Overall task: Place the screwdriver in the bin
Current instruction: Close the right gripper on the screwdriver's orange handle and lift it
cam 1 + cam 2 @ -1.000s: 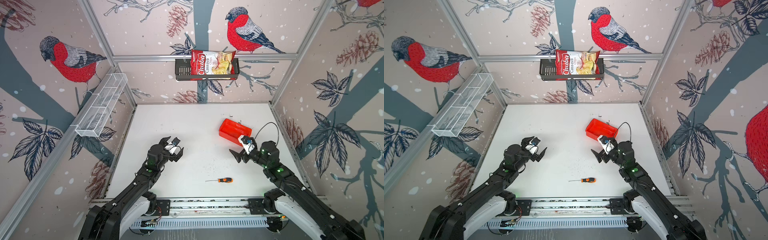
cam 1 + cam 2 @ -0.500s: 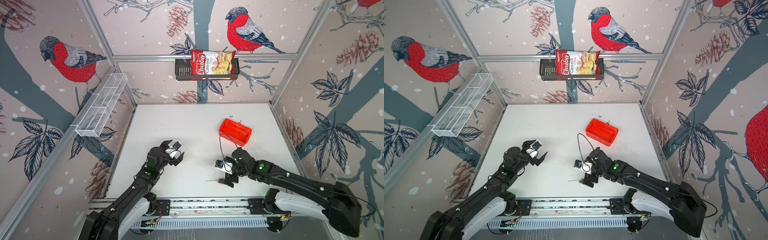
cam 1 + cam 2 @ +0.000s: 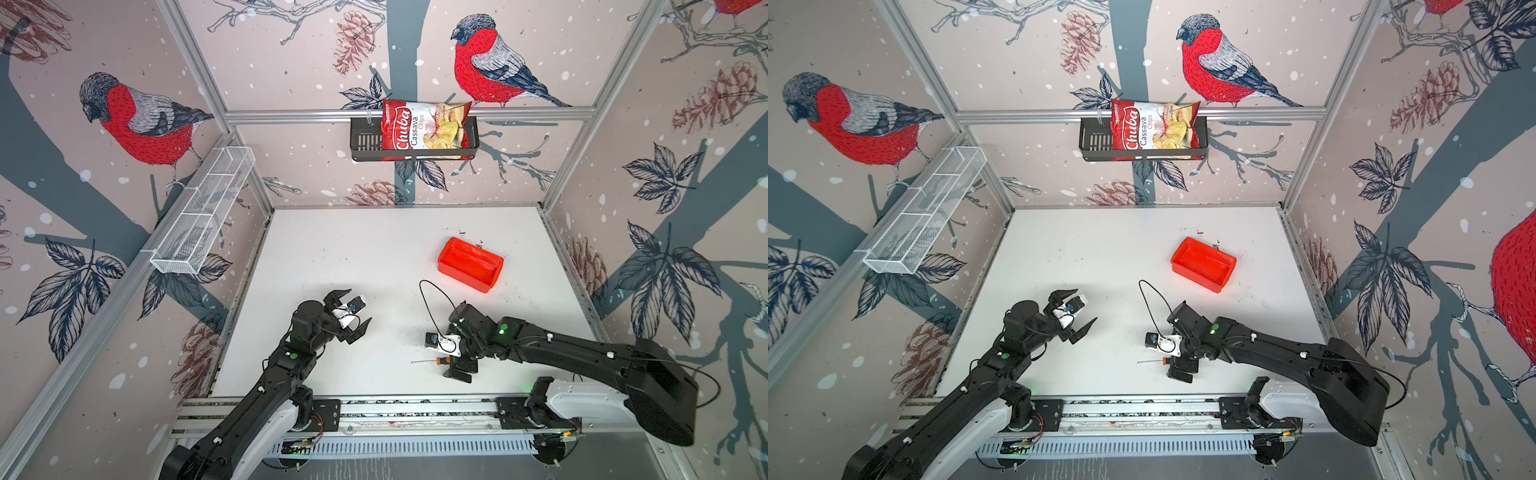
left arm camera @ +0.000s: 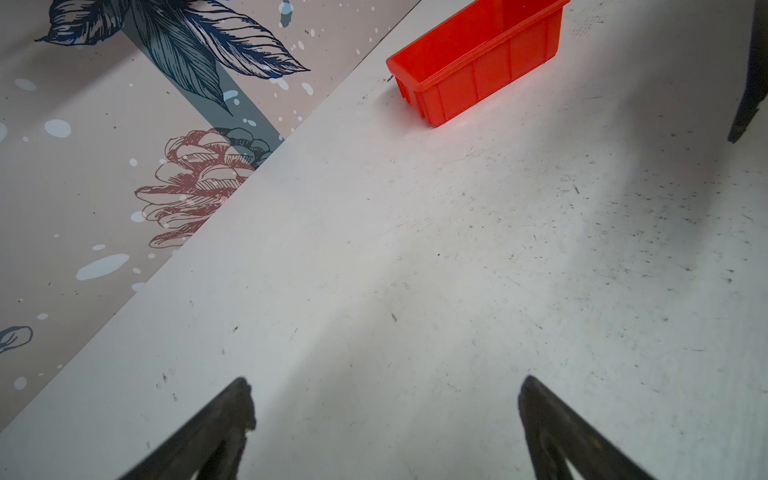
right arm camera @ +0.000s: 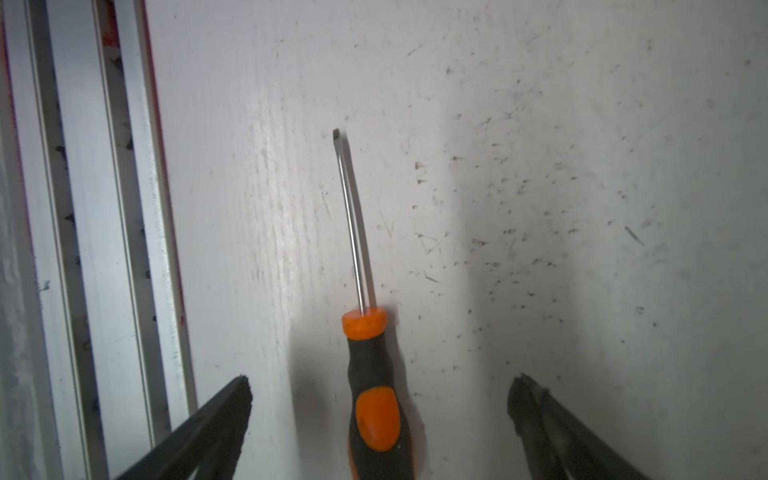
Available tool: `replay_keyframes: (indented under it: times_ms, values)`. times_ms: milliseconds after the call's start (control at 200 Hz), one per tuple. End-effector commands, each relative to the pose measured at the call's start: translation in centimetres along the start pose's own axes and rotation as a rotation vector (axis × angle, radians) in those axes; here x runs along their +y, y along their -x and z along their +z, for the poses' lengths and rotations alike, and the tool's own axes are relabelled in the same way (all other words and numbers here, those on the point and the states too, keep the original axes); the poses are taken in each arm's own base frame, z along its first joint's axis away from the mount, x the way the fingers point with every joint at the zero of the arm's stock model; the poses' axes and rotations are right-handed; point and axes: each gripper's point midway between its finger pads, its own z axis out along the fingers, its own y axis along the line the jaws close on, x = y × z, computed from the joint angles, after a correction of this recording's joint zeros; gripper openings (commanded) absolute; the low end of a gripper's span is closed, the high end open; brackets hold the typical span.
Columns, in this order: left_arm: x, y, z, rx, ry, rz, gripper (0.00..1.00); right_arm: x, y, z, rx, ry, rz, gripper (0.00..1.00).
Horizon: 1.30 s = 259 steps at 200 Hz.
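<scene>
Wallpaper printed with red-breasted birds, pine cones and dark leaves is seen on the walls around a white, scuffed tabletop [image 3: 353,249]. Near the front edge of that tabletop a small screwdriver [image 5: 368,357] with a thin silver metal shaft and a stubby orange-and-black handle is laid flat.

The right tool [image 5: 382,382] is lowered over it with its two black fingers spread wide apart. In the right wrist view the handle is seen between the fingers, roughly midway, and is touched by neither. The shaft is pointed away from the tool and runs alongside the aluminium rail [image 5: 104,249] at the tabletop's front.

In both top views only the shaft and the orange collar [image 3: 430,362] [image 3: 1152,362] are shown, projecting leftward from under the right tool [image 3: 451,365] [image 3: 1177,365]; the rest of the handle is hidden there.

An orange collar is set where the shaft enters, followed by a black waist and an orange oval inlay. The shaft ends in a dark flat blade.

A shallow rectangular bright red-orange plastic bin [image 3: 461,276] [image 3: 1200,276] [image 4: 478,75] is placed well apart, farther back and to the right. The left tool [image 3: 359,305] [image 3: 1086,304] [image 4: 385,381] is held over the tabletop left of the middle, with its fingers apart.
</scene>
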Motion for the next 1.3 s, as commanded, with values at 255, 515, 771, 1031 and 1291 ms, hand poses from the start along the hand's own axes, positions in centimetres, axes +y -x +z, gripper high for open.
replay_keyframes:
  times_ms: [255, 515, 771, 1031, 1291]
  values:
    - [0.1, 0.3, 0.0, -0.044, 0.017, -0.037, 0.98, -0.5, -1.3, 0.9, 0.037, -0.017, -0.011, 0.93]
    - [-0.1, 0.1, 0.1, -0.037, 0.013, -0.044, 0.98, -0.3, -2.1, 1.0, 0.059, -0.009, -0.011, 0.6]
    - [-0.1, 0.1, 0.2, -0.046, 0.015, -0.05, 0.98, 0.2, -3.2, 1.0, 0.097, 0.012, 0.011, 0.44]
    - [0.2, 0.2, 0.2, -0.05, 0.024, -0.044, 0.98, -0.1, -3.2, 0.6, 0.109, 0.011, 0.029, 0.26]
    - [-0.4, 0.4, 0.3, -0.038, -0.024, -0.027, 0.98, -0.5, -3.2, 0.4, 0.1, 0.006, 0.066, 0.18]
